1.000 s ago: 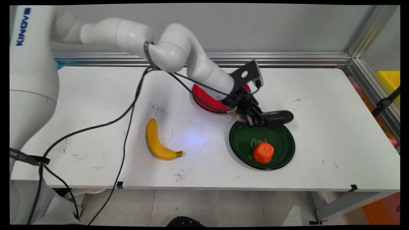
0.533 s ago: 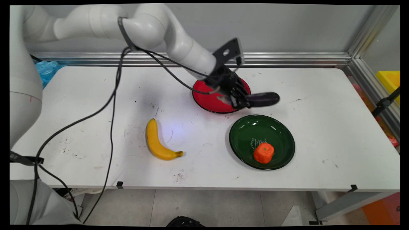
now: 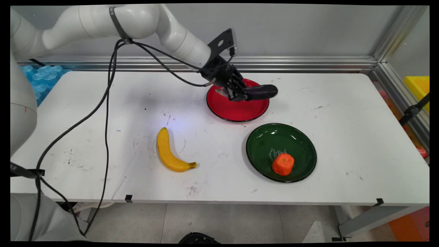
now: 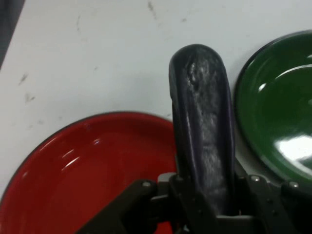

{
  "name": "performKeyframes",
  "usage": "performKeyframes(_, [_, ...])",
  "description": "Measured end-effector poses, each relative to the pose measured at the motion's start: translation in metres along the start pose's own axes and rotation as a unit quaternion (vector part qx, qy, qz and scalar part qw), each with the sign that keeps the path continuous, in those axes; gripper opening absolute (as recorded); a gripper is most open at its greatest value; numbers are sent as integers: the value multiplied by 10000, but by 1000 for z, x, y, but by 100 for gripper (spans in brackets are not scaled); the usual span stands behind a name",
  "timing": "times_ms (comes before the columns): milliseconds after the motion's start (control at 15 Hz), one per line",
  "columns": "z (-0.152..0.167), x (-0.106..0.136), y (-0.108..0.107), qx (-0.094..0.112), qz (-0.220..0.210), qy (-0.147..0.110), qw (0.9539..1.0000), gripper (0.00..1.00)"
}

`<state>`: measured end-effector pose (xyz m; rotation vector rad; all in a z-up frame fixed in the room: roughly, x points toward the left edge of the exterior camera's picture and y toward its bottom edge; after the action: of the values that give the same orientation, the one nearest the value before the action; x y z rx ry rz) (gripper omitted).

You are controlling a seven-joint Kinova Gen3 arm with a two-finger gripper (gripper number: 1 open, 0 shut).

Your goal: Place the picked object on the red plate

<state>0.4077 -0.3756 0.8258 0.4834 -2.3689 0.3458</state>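
Eggplant [image 4: 202,126] in end effector [image 3: 240,93], over red plate [image 3: 236,109]

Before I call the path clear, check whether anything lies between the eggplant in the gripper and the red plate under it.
Nothing visible does. The gripper holds the eggplant in the air over the red plate, whose surface is bare. The green plate with the orange piece sits off to the side.

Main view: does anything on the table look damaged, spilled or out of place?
Nothing stands out. The gripper holds an eggplant above the red plate; the banana lies whole on the table.
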Motion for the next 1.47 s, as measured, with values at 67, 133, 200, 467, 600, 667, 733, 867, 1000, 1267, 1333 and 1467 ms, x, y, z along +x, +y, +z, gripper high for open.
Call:
performKeyframes(67, [2, -6, -7, 15, 8, -17, 10000, 0])
performKeyframes(133, [3, -10, -11, 23, 15, -26, 10000, 0])
performKeyframes(200, [5, -15, -18, 31, 30, -40, 10000, 0])
performKeyframes(467, [18, -34, -43, 66, 101, -90, 9999, 0])
performKeyframes(600, [25, -42, -57, 90, 129, -110, 9998, 0])
performKeyframes(667, [28, -45, -61, 98, 136, -111, 9998, 0])
performKeyframes(733, [30, -47, -64, 100, 143, -116, 9998, 0])
performKeyframes(867, [37, -53, -73, 87, 169, -127, 9997, 0])
performKeyframes(1000, [42, -58, -80, 77, 190, -134, 9997, 0])
performKeyframes(1267, [51, -65, -91, 60, 210, -138, 9997, 0])
performKeyframes(1333, [53, -67, -93, 56, 212, -139, 9997, 0])
performKeyframes(1467, [55, -69, -96, 51, 215, -138, 9997, 100])
